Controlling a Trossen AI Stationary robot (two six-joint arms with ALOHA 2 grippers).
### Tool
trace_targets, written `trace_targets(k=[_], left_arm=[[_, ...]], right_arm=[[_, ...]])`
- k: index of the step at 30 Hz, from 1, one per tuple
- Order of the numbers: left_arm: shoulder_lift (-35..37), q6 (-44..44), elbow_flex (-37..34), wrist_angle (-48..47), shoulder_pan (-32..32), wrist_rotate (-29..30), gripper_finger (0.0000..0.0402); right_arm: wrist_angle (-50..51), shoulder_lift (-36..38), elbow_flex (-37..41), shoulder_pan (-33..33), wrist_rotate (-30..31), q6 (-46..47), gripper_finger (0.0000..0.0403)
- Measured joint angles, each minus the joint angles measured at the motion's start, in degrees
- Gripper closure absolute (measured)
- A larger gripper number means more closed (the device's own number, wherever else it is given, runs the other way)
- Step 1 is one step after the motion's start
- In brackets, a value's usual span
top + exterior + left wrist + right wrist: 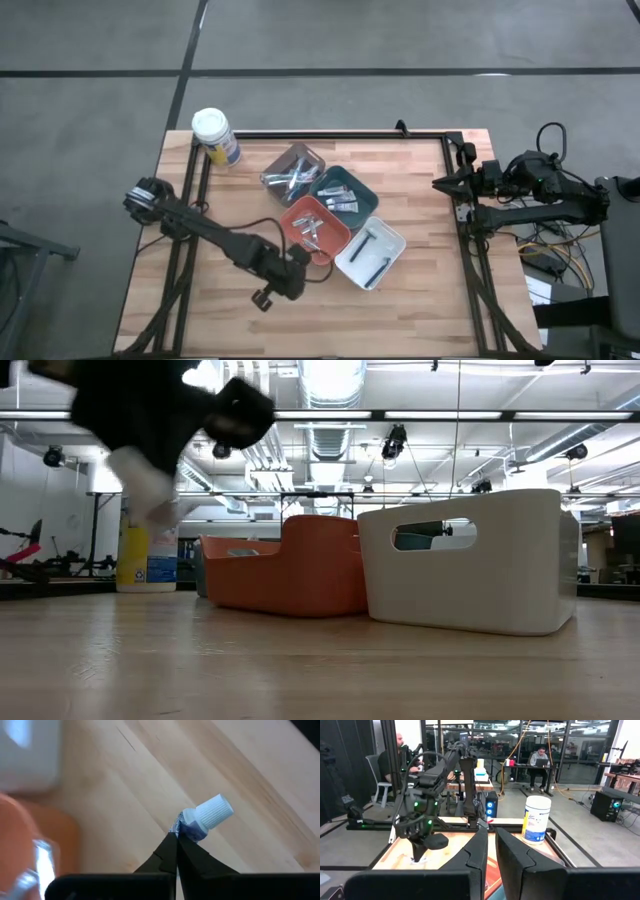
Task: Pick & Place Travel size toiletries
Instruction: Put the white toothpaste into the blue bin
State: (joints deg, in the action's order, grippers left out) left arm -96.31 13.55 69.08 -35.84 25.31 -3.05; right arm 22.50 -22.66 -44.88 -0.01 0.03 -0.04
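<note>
Nearest, the left claw (pixel 176 842) is pinched tight on a small tube (pixel 200 820) with a ribbed white cap; its blue-and-white print is too small to read. It hangs above the wooden counter (pixel 420 270), just beside the orange tray (pixel 300 218). Beyond sit the white tray (pixel 392 248), teal tray (pixel 362 187) and clear tray (pixel 296 160), each holding toiletries. Farther off stands a white-lidded canister (pixel 214 136), label unreadable. Off at the counter's edge, the right claw (pixel 491 845) waits, fingers nearly together and empty.

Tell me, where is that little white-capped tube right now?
The small white-capped tube is pinched in the left pincer, above bare wooden table beside the orange tray.
</note>
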Motion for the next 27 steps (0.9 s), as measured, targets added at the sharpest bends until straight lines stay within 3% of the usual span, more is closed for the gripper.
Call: trace_targets(k=[15,22,27], left_arm=[[0.15,24.99,8.1,2.19,-9.74,-1.16,0.0393],[0.17,32.56,9.55,6.31,-17.12,-8.68,0.0392],[0.17,33.26,9.54,10.71,-22.63,-14.56,0.0392]], right_arm=[[0.0,-0.01,0.0,0.0,-0.01,-0.07,0.0369],[0.0,-0.02,0.0,-0.02,-0.02,-0.02,0.0369],[0.0,0.0,0.0,0.0,0.0,0.01,0.0369]])
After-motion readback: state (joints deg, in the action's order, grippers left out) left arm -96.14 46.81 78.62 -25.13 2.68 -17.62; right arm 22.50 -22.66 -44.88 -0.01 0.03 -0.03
